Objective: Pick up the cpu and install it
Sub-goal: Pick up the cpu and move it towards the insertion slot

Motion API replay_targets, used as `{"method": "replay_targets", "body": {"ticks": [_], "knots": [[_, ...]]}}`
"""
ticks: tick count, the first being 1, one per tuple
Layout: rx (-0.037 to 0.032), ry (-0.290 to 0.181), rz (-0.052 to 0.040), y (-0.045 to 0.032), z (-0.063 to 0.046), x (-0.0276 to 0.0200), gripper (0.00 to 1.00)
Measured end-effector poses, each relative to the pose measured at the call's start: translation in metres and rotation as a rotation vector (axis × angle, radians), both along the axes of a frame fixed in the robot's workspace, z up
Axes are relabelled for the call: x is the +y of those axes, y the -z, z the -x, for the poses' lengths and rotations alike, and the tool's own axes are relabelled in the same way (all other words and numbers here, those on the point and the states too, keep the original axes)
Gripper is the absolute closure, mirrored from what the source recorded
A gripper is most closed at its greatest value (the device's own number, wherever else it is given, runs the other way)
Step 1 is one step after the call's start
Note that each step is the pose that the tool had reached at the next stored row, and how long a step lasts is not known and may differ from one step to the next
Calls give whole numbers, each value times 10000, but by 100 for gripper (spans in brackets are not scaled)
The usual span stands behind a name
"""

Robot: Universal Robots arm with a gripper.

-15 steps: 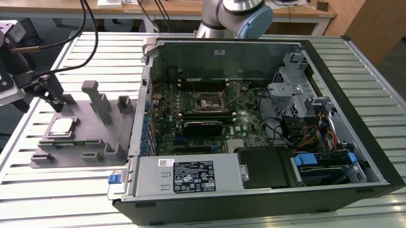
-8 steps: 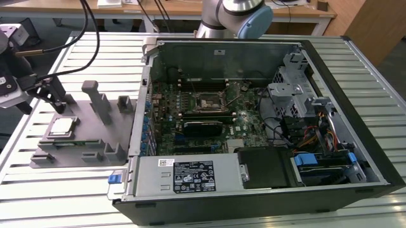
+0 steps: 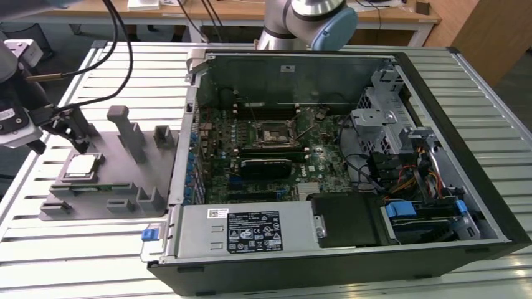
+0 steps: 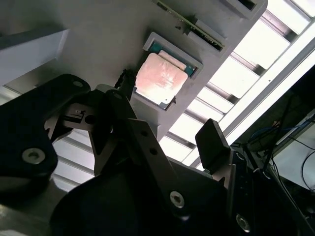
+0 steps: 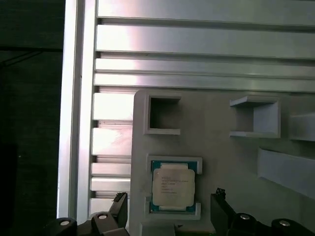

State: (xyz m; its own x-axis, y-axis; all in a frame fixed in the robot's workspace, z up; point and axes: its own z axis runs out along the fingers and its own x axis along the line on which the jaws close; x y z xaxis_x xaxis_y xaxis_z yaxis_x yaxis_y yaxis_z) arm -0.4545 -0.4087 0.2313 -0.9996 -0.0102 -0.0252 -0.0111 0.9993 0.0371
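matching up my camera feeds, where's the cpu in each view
Exterior view: cpu at the exterior view's left, seated in the grey fixture.
Second wrist view: cpu in its raised-rim pocket.
First wrist view: cpu in that same pocket.
Shared landmark: the grey fixture around it.

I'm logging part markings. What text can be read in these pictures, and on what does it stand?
cpu: print on its top, too small to read.
Black label on the power supply: print and symbols, too small to read.
White sticker beside it: blurred.
Nothing can be quoted.
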Motion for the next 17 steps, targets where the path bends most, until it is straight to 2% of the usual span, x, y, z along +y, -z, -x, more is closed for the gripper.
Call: {"method": "replay_targets", "body": {"ticks": [3, 8, 17], "knots": [[0, 14, 0, 53, -3, 0, 24], [0, 394, 1, 131, -16, 1, 24], [10, 429, 3, 255, -52, 1, 24]]}}
